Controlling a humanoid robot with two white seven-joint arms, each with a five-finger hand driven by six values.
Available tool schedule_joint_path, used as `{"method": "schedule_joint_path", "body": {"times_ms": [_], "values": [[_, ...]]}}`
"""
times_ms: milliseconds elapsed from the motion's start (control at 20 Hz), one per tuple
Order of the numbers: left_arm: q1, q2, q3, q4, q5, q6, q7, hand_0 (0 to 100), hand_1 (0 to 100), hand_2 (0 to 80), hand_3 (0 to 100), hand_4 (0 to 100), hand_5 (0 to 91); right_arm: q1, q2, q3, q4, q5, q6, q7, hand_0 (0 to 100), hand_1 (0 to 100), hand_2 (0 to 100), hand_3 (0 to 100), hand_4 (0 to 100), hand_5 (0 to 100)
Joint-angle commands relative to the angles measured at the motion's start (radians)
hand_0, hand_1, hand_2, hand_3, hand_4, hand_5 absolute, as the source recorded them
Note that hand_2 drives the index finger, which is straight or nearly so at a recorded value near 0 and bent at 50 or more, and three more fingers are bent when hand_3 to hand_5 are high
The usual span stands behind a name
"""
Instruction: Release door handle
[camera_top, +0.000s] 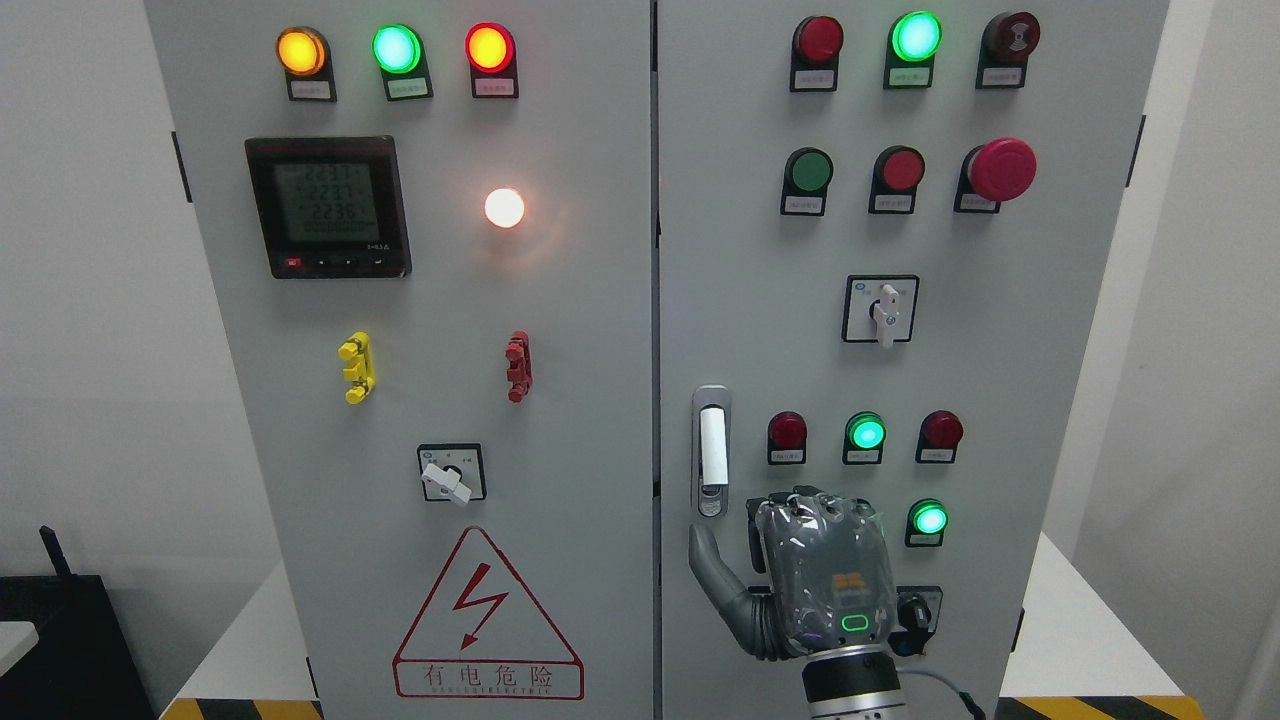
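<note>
Far to the left of the fingers, the left door (590, 420) of the cabinet carried its meter (328, 207), a selector switch (451, 475) and a red warning triangle (487, 615). None of it was within reach of the hand, and none belongs to the task.

The door handle (711, 450), a slim upright lever in a recessed plate with a lock below it, sat just above and to the left of the thumb (712, 570), at the left edge of the right door (1050, 350). It lay flush in its recess, apart from the hand.

The right hand (820, 570) came up from the bottom edge with its back to the camera. The thumb was splayed out to the left. The other fingers (810, 500) pointed away toward the panel and were foreshortened, and they held nothing. The hand was low and beside the lever, not around it, and still had to move up to reach it.

Just right of the fingers glowed a green lamp (929, 519), and below it a small black switch (915, 610) was half hidden behind the hand. A careless move could brush either one.

As a container, the cabinet showed nothing of its contents: both doors appeared closed along the centre seam
</note>
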Motion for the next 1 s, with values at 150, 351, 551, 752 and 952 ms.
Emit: {"method": "schedule_joint_path", "body": {"times_ms": [150, 351, 551, 752, 952], "values": [[0.000, 0.000, 0.011, 0.017, 0.000, -0.001, -0.001, 12, 39, 0.0, 0, 0, 0.0, -0.024, 0.000, -0.004, 0.006, 0.000, 0.002, 0.018, 39, 0, 92, 100, 89, 90], [0.000, 0.000, 0.011, 0.017, 0.000, 0.001, -0.001, 12, 39, 0.0, 0, 0, 0.0, -0.038, 0.000, -0.007, 0.009, 0.000, 0.008, 0.023, 38, 0, 92, 100, 89, 90], [0.000, 0.000, 0.011, 0.017, 0.000, 0.001, -0.001, 12, 39, 0.0, 0, 0, 0.0, -0.038, 0.000, -0.009, 0.009, 0.000, 0.010, 0.026, 38, 0, 91, 100, 89, 90], [0.000, 0.000, 0.011, 0.017, 0.000, -0.001, -0.001, 12, 39, 0.0, 0, 0, 0.0, -0.044, 0.000, -0.009, 0.008, -0.001, 0.010, 0.026, 38, 0, 91, 100, 89, 90], [0.000, 0.000, 0.011, 0.017, 0.000, -0.001, -0.001, 12, 39, 0.0, 0, 0, 0.0, -0.051, 0.000, -0.007, 0.006, -0.001, 0.010, 0.026, 37, 0, 91, 100, 89, 90]]}}
